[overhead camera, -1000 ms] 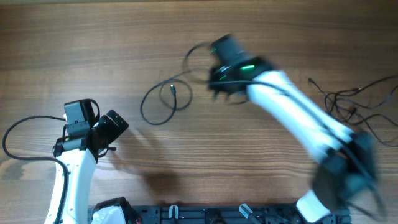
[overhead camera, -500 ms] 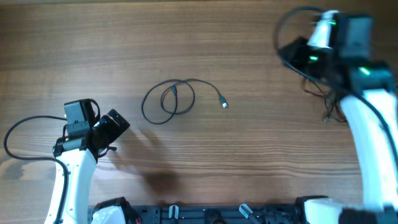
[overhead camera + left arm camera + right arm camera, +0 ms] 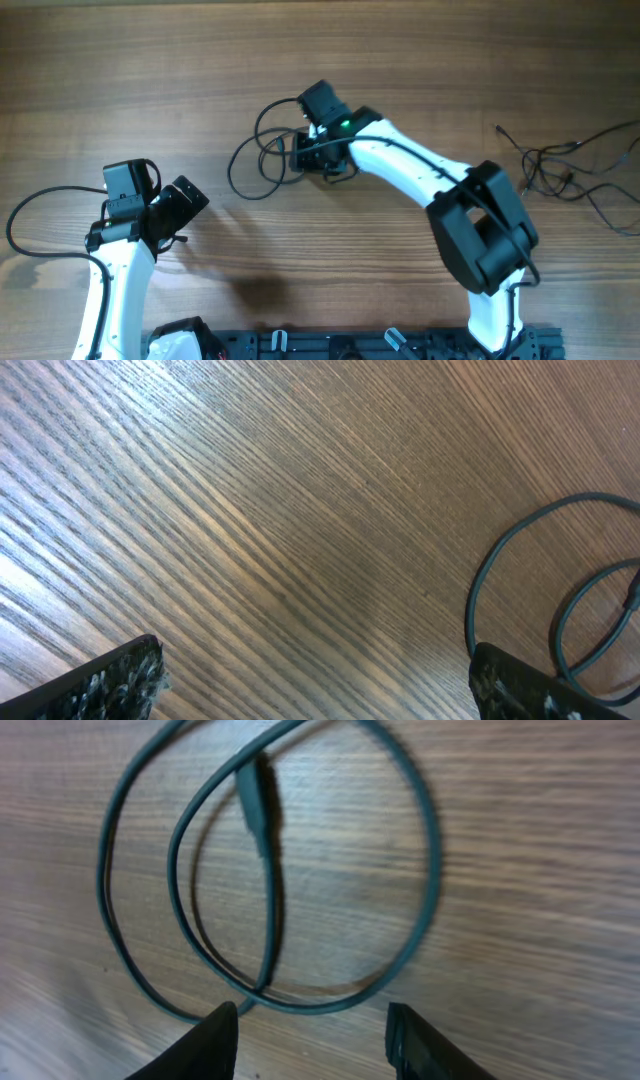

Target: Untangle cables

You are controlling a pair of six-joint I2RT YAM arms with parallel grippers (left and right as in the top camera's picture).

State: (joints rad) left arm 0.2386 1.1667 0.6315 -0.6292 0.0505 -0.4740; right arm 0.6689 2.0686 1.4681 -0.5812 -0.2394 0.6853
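Observation:
One thin black cable [image 3: 262,165] lies looped on the wooden table left of centre. In the right wrist view the looped cable [image 3: 300,880] shows with its small plug [image 3: 258,805] inside the coil. My right gripper [image 3: 300,158] hovers at the loop's right side. In its own view the right gripper [image 3: 312,1012] is open, the loop's lower arc just beyond its tips and nothing between them. A second tangle of thin cables [image 3: 565,170] lies at the far right. My left gripper [image 3: 190,195] stands open, wide apart, left of the loop; the left gripper [image 3: 315,655] frames bare wood, and the cable [image 3: 480,590] curves past its right finger.
The thick black cable [image 3: 40,215] of the left arm arcs over the table at the left edge. A dark rail [image 3: 350,345] runs along the front edge between the arm bases. The right arm [image 3: 470,210] stretches across the table from the front right towards the middle.
The right arm has swung from the far-right tangle back to the loop in the middle, and its jaws have opened. The left arm has stayed still.

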